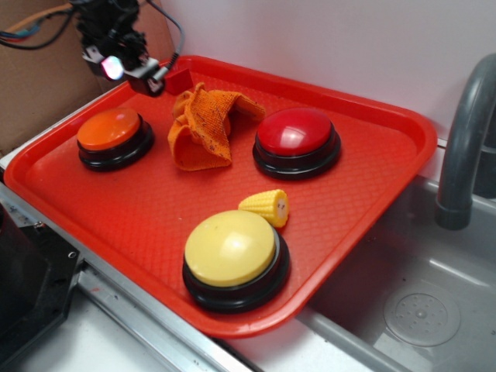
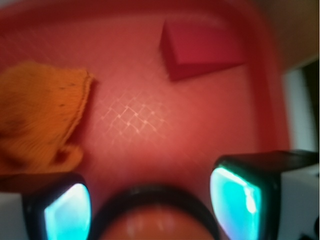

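- Foreground: a yellow button on a black base sits near the front rim of a red tray. A toy corn cob lies just beside it on the far side.
- To the right, a grey sink and its dark faucet stand alongside the tray.
- Mid-tray: a red button on the right, with a crumpled orange cloth to its left, close by but apart.
- On the left of the tray sits the orange button, also black-based, near the cloth without touching it.
- Over the orange button's far side, the robot's jaws hang open with nothing held between them. In the wrist view their cyan-lit pads frame the button's dome, which lies directly beneath. They do not touch it.
- Farthest back, a red wedge block rests in the tray's rear corner, beyond the jaws and clear of the cloth.
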Tool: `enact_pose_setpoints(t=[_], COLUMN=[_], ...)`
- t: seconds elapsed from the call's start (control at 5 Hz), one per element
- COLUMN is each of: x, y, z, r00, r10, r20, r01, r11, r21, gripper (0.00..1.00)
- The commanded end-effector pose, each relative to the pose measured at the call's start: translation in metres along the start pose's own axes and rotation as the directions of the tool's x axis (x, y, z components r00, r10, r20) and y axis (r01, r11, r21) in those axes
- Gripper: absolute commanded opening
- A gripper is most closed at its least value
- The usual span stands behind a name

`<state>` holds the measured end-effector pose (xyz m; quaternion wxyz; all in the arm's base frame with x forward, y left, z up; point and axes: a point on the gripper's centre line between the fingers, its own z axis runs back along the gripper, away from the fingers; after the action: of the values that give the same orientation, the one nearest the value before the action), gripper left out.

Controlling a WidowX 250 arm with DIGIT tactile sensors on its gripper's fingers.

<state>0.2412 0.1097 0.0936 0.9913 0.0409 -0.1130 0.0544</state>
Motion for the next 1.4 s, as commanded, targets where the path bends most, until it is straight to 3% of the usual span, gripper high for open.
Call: enact_pose_setpoints(t=[0.0,0.2,0.4,0.8,1.2], x=[-0.012,-0.013,-0.016,-0.014,-0.010], y=[0.002,-0.004,-0.006,-0.006,-0.009], z=[0.055,0.064,0.071,0.081,0.090], r00=[0.992,0.993,0.994,0.995,0.995], r10=[0.075,0.075,0.080,0.088,0.089], r20=[0.102,0.094,0.079,0.048,0.052], r01=[-0.079,-0.083,-0.082,-0.087,-0.087], r11=[0.996,0.993,0.997,0.996,0.996], r21=[0.035,0.084,0.015,-0.023,-0.027], gripper=[1.00,1.00,1.00,1.00,1.00])
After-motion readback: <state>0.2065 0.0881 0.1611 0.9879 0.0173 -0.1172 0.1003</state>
